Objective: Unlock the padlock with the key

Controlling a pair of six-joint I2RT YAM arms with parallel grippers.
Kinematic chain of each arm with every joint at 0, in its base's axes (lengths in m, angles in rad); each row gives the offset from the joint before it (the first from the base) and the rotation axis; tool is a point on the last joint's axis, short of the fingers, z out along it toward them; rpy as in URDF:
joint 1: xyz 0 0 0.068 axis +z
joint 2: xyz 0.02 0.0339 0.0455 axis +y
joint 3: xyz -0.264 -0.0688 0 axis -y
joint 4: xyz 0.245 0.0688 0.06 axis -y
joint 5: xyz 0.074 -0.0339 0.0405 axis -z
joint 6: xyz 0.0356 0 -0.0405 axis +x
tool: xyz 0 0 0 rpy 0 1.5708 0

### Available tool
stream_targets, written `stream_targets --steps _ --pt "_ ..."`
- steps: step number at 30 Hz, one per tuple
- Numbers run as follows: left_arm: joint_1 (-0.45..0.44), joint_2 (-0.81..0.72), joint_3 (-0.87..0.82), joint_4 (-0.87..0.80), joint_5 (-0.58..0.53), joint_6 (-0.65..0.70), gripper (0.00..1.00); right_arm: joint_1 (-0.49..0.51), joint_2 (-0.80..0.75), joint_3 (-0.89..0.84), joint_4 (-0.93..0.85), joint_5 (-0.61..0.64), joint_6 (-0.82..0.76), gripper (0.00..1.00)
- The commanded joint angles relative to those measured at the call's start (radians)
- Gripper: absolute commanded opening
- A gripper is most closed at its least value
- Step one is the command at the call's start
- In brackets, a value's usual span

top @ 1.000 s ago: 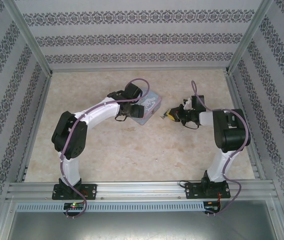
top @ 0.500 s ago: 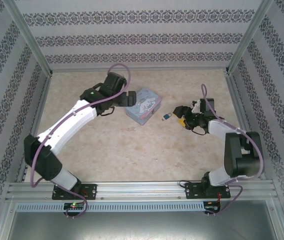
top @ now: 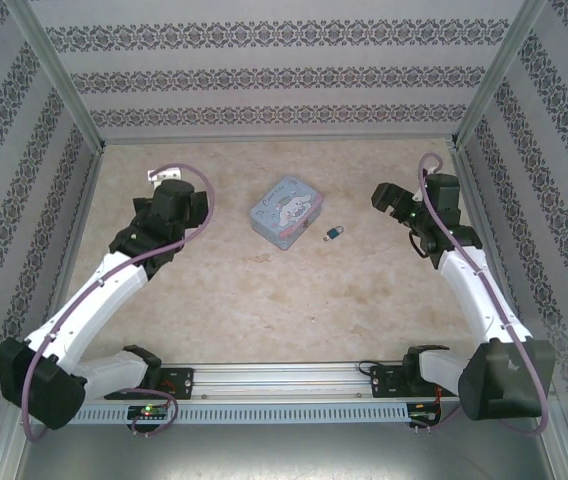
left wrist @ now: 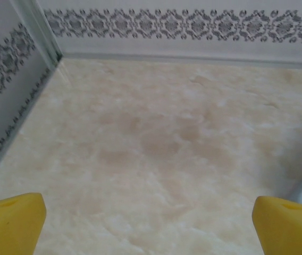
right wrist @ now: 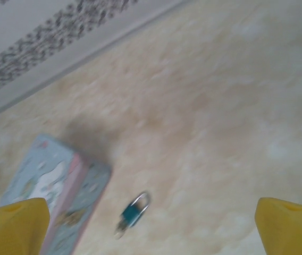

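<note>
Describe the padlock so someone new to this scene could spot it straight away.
Find the light-blue cartoon tin in the middle of the table. Just right of it, not touching, lies the padlock: a tiny teal-bodied lock with a metal loop, far smaller than the tin.

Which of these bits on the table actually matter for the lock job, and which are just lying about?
For the job:
- padlock, tiny and bluish
- left claw and right claw, both open and empty

Just lying about:
- cartoon tin box
</note>
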Motion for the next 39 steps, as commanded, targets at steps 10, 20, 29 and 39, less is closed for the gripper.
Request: stream_targets --steps 10,20,29,39 --pt "0.292 -0.047 -0.42 0.659 0.101 0.259 1.0 -0.007 0.074 -0.348 0.615 0.37 -0.322 0.98" --pt "0.374 0.197 -0.643 1.121 0.322 0.218 1.0 -0.007 0.24 -0.514 1.047 0.244 -0.398 0.98" --pt "0.371 0.438 -0.593 1.248 0.456 0.265 1.0 -0.02 0.37 -0.51 1.183 0.075 -0.43 0.98" --pt "0.389 0.429 -0.577 1.204 0.498 0.256 0.99 -0.013 0.35 -0.502 1.133 0.093 -0.444 0.98"
